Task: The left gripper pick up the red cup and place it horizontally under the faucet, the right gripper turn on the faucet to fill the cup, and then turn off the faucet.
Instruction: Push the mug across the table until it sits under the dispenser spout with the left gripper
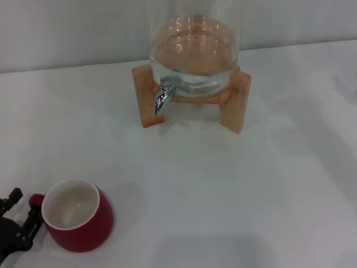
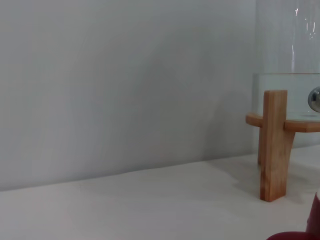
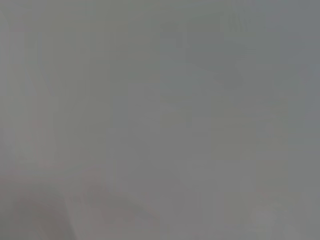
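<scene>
The red cup (image 1: 78, 216) stands upright on the white table at the front left, its white inside showing and its small handle (image 1: 36, 200) pointing left. My left gripper (image 1: 24, 210) is at the frame's lower left corner, right beside the handle, with its black fingers (image 1: 13, 196) spread apart and holding nothing. The chrome faucet (image 1: 162, 97) sticks out of the glass jar (image 1: 195, 50) at the back centre, spout down, far from the cup. In the left wrist view an edge of the cup (image 2: 302, 234) and the faucet (image 2: 315, 100) show. My right gripper is out of view.
The jar rests on a wooden stand (image 1: 234, 100) with legs on both sides of the faucet; one leg shows in the left wrist view (image 2: 274, 145). A grey wall runs behind the table. The right wrist view shows only plain grey.
</scene>
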`<state>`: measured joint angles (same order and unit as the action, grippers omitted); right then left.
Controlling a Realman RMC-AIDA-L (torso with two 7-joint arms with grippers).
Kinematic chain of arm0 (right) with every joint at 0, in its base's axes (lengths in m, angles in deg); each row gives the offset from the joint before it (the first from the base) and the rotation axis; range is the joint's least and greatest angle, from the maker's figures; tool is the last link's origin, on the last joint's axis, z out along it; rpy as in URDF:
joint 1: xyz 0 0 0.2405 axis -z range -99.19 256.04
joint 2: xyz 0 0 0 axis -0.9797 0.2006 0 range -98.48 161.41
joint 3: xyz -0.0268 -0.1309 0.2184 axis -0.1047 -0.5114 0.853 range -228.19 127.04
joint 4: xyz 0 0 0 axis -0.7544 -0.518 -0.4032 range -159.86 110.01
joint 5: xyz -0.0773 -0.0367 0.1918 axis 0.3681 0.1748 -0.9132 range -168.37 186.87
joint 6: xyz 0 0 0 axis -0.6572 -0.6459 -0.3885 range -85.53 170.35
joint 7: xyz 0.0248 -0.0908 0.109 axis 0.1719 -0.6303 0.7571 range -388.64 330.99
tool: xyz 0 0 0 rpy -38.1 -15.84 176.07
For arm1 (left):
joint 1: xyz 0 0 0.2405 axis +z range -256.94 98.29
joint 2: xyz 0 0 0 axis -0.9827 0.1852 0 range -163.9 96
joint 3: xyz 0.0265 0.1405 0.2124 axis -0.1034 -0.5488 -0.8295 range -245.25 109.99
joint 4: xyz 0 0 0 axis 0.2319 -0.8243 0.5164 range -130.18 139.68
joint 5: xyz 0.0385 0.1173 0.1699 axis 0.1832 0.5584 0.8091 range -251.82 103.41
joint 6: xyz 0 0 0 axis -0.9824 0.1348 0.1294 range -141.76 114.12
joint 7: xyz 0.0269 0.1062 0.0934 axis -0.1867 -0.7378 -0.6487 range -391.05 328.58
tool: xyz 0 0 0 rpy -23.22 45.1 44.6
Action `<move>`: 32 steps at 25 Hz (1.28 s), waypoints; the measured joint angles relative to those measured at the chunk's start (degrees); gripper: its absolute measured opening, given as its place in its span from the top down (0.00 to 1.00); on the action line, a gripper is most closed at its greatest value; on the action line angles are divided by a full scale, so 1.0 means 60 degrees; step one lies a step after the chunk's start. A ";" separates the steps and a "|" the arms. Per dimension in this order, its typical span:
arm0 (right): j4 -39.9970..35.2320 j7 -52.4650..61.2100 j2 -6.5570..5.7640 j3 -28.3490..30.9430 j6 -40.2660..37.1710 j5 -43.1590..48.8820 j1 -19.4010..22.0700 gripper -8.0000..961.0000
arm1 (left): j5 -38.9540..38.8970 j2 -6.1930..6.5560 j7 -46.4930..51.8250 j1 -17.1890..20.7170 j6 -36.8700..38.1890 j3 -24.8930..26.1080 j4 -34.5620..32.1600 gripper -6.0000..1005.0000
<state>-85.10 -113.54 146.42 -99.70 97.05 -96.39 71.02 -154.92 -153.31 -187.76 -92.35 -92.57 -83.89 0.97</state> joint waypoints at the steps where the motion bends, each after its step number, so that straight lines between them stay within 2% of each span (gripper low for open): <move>1: 0.0001 0.0000 0.0000 0.0000 -0.0004 0.0000 -0.0004 0.22 | 0.0001 0.0000 -0.0012 0.0001 0.0001 0.0000 -0.0006 0.29; 7: 0.0008 0.0000 0.0000 0.0012 -0.0017 0.0000 -0.0010 0.22 | 0.0003 0.0001 -0.0098 0.0026 -0.0003 0.0001 -0.0034 0.47; 8: 0.0009 0.0000 0.0000 0.0014 -0.0016 0.0000 -0.0010 0.22 | 0.0005 0.0000 -0.0120 0.0018 0.0003 0.0001 -0.0033 0.67; 14: 0.0010 0.0000 0.0000 0.0015 0.0008 0.0000 -0.0011 0.22 | 0.0110 0.0001 -0.0089 -0.0025 0.0056 0.0001 -0.0037 0.89; 22: 0.0010 0.0000 0.0000 0.0015 0.0015 -0.0004 -0.0011 0.22 | -0.0081 0.0000 -0.0080 -0.0018 -0.0121 0.0065 -0.0049 0.89; 32: 0.0036 0.0000 0.0000 0.0015 0.0035 -0.0015 -0.0009 0.22 | -0.0098 0.0026 0.0504 -0.0382 -0.0330 0.0078 -0.0186 0.89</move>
<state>-84.88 -113.54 146.42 -99.61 97.26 -96.48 70.97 -155.51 -153.15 -184.74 -94.64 -94.55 -83.42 -0.14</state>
